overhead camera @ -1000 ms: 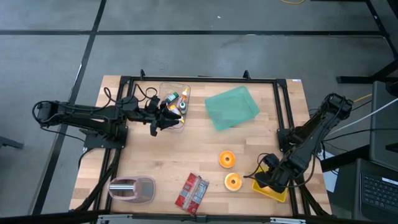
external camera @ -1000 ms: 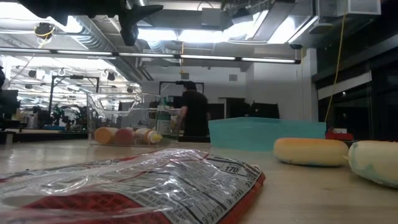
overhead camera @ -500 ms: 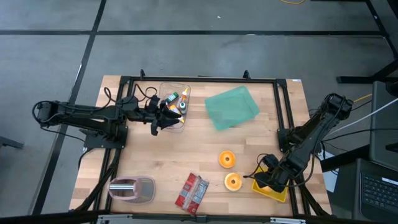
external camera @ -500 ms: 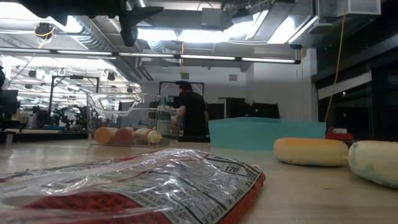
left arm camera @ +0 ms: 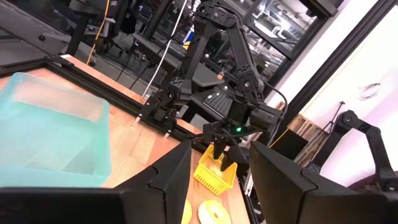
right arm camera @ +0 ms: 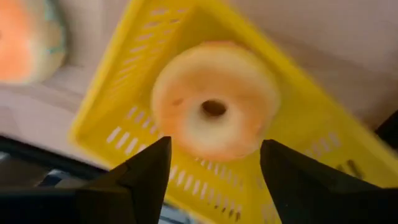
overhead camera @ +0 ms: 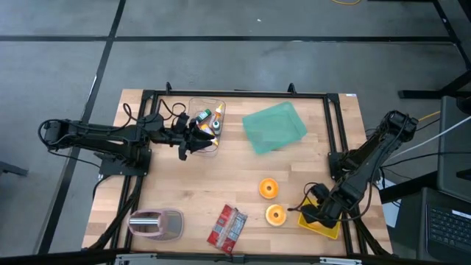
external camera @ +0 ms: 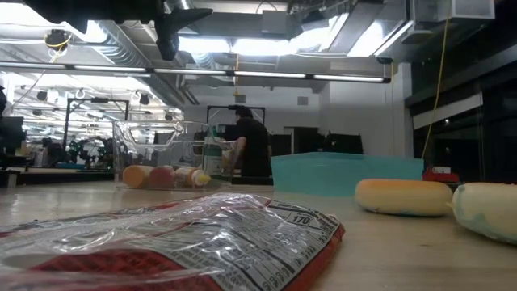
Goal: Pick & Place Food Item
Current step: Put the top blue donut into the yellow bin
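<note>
Doughnut [right arm camera: 214, 109], pale orange with a small hole, lies in the yellow basket [right arm camera: 118, 93] at the tabletop's [overhead camera: 184, 191] front right corner, directly beneath the right tool [overhead camera: 314, 213], whose fingers stand apart on either side of it without gripping. From left: a pink-lidded container [overhead camera: 157, 223] sits near the front left corner; the left tool [overhead camera: 200, 140] hovers level at the clear bin [overhead camera: 207, 112] of small items, fingers partly apart and holding nothing visible; a red snack packet [overhead camera: 227, 227], a teal tub [overhead camera: 274, 126] and two more doughnuts [overhead camera: 268, 188] follow.
</note>
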`<control>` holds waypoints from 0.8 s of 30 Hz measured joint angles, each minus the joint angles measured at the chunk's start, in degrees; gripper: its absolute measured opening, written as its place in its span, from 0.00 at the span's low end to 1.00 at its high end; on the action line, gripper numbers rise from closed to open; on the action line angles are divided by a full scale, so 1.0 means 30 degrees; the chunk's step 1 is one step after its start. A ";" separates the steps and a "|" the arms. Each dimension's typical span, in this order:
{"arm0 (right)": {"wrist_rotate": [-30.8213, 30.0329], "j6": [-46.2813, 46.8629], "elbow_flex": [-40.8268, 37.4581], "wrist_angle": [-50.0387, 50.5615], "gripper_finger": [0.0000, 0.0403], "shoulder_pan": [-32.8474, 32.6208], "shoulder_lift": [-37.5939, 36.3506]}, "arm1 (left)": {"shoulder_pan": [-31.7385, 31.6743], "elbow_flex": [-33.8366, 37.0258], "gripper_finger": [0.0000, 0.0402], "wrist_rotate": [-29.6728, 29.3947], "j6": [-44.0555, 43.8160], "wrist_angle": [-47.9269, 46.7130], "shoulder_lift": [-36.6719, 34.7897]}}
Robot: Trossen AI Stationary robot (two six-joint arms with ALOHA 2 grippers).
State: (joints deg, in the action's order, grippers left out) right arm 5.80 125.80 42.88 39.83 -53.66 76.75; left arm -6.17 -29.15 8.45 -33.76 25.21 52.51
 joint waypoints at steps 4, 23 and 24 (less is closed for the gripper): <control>-0.0717 -0.0068 0.1044 0.0422 0.59 0.0129 0.0000 | 0.0000 0.0000 0.39 0.0000 0.0000 0.0007 0.0000; -0.9111 -0.5825 0.6416 0.1602 0.55 0.6266 0.0330 | -0.0007 0.0000 0.39 -0.0007 0.0007 0.0080 0.0000; -0.8450 -0.6487 0.6409 0.1809 0.55 0.6847 0.0567 | 0.0000 0.0000 0.39 -0.0003 0.0007 0.0080 0.0000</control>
State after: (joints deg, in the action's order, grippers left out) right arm -19.55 106.34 62.11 45.25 -33.12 78.45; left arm -6.17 -29.15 8.44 -33.74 25.45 52.51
